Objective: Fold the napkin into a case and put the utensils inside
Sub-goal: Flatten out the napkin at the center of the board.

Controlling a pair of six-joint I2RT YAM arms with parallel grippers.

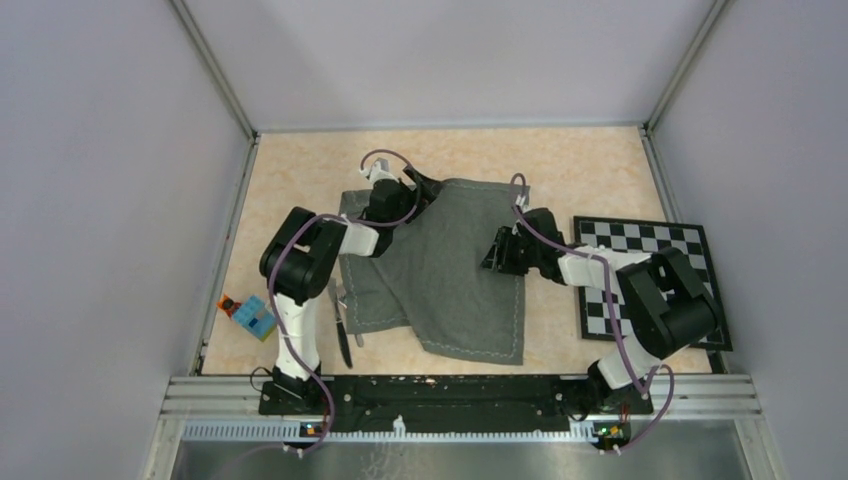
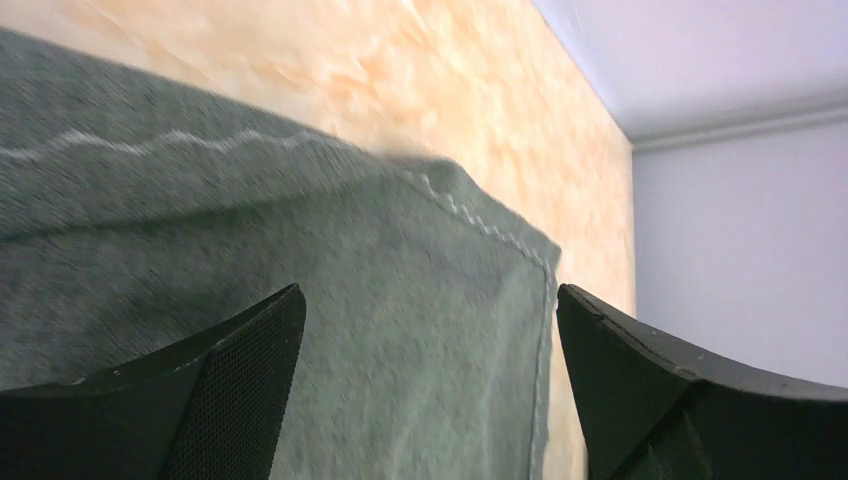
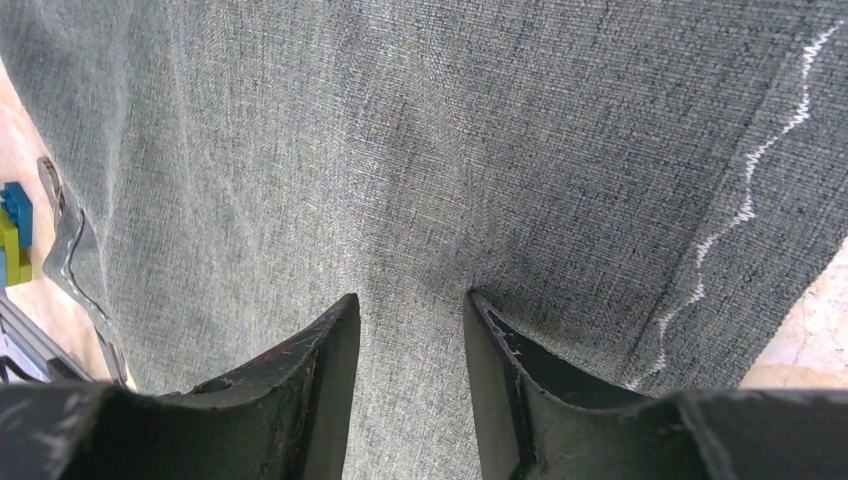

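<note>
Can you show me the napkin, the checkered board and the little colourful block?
napkin (image 1: 450, 275): top view, middle of the cloth.
checkered board (image 1: 640, 238): top view, bare far squares.
colourful block (image 1: 256, 321): top view, its blue top.

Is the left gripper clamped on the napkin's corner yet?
No, in the left wrist view the left gripper stands wide open, and the napkin shows its stitched corner in the gap between the fingers.

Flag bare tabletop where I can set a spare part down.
Free: the far strip of beige tabletop between the dark grey cloth napkin and the back wall, widest at both far corners. The gap between napkin and black-and-white checkered board is narrow and crossed by the right arm. Crowded: near left, with silver metal utensils, coloured blocks.
</note>
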